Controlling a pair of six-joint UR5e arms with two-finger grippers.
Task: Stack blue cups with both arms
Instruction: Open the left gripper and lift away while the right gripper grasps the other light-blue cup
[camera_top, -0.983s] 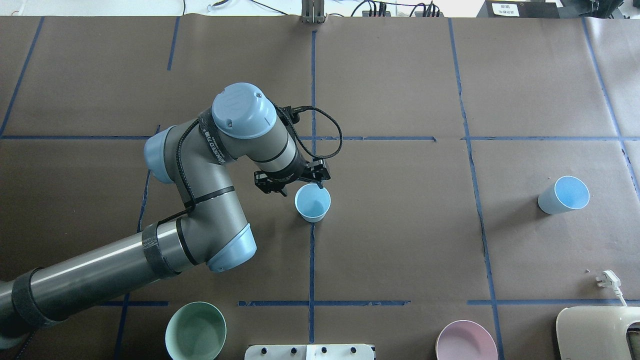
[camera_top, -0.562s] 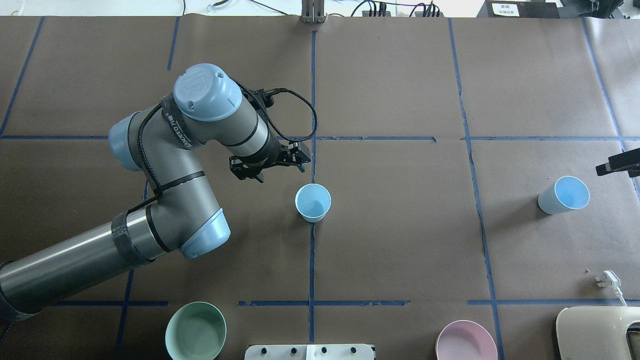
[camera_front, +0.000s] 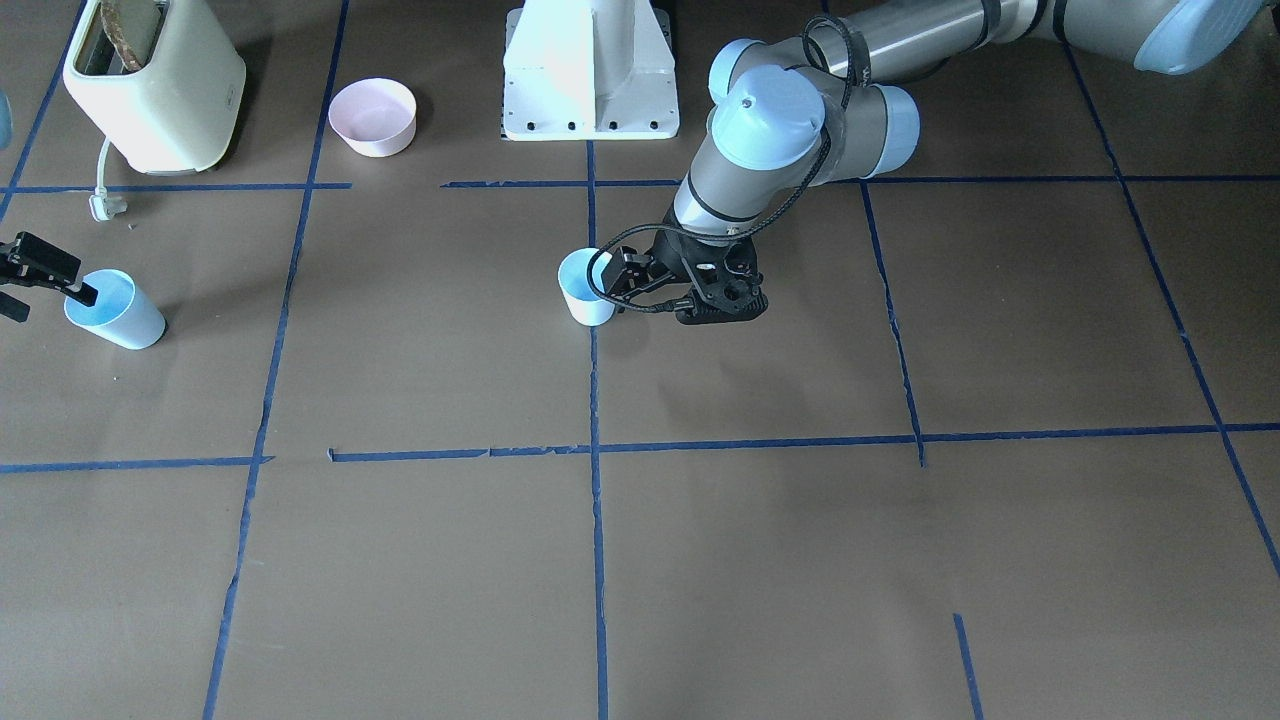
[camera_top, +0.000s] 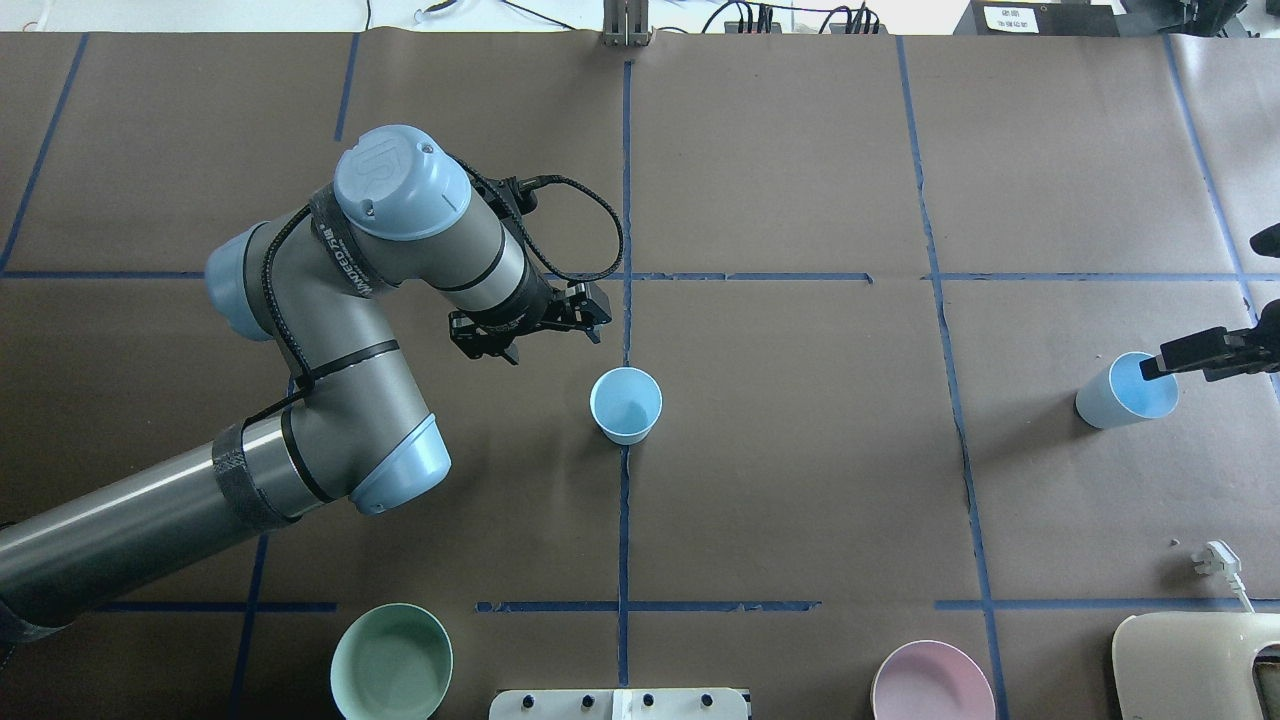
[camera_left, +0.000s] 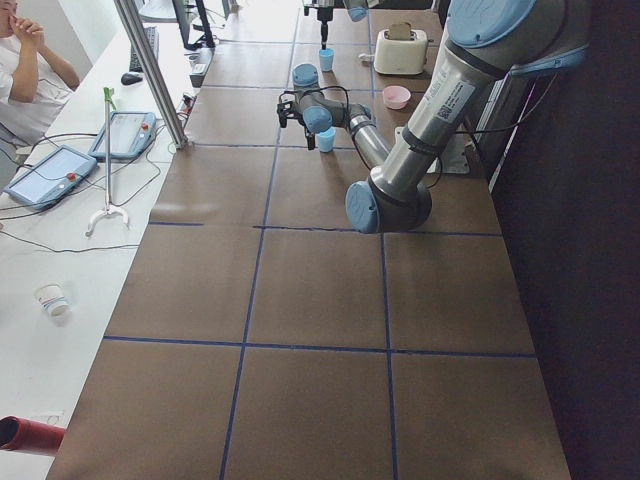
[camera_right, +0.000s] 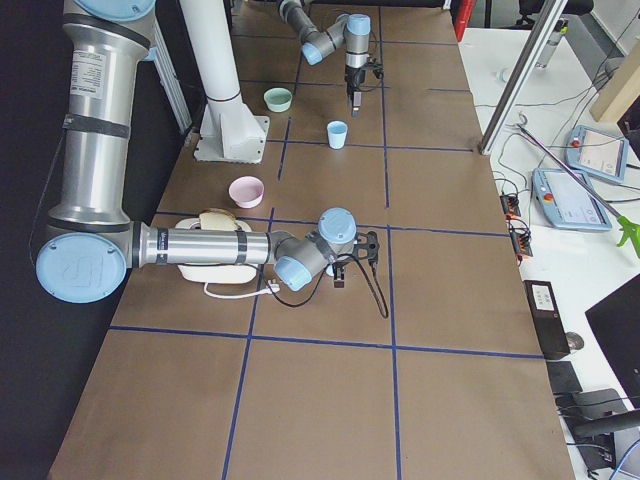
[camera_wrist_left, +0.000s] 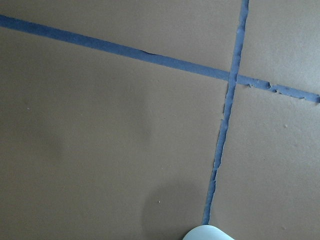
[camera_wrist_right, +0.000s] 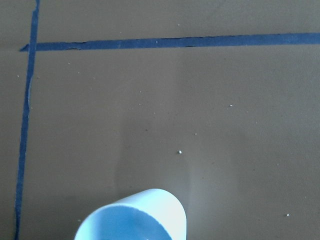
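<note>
One blue cup (camera_top: 625, 405) stands upright on the centre tape line; it also shows in the front view (camera_front: 585, 288) and at the bottom edge of the left wrist view (camera_wrist_left: 207, 233). My left gripper (camera_top: 527, 328) is open and empty, apart from this cup, up and to its left. The second blue cup (camera_top: 1118, 398) stands upright at the right, also seen in the front view (camera_front: 110, 312) and the right wrist view (camera_wrist_right: 132, 217). My right gripper (camera_top: 1175, 362) looks open, with one fingertip over that cup's mouth.
A mint-green bowl (camera_top: 390, 660) and a pink bowl (camera_top: 930, 685) stand at the near edge. A cream toaster (camera_top: 1200, 665) and its white plug (camera_top: 1215, 560) lie near the right corner. The white pedestal base (camera_front: 590, 70) stands between the bowls.
My left gripper has drawn back from the centre cup's rim, up and to the left, leaving the cup standing. My right gripper has come in from the right edge to the right cup.
</note>
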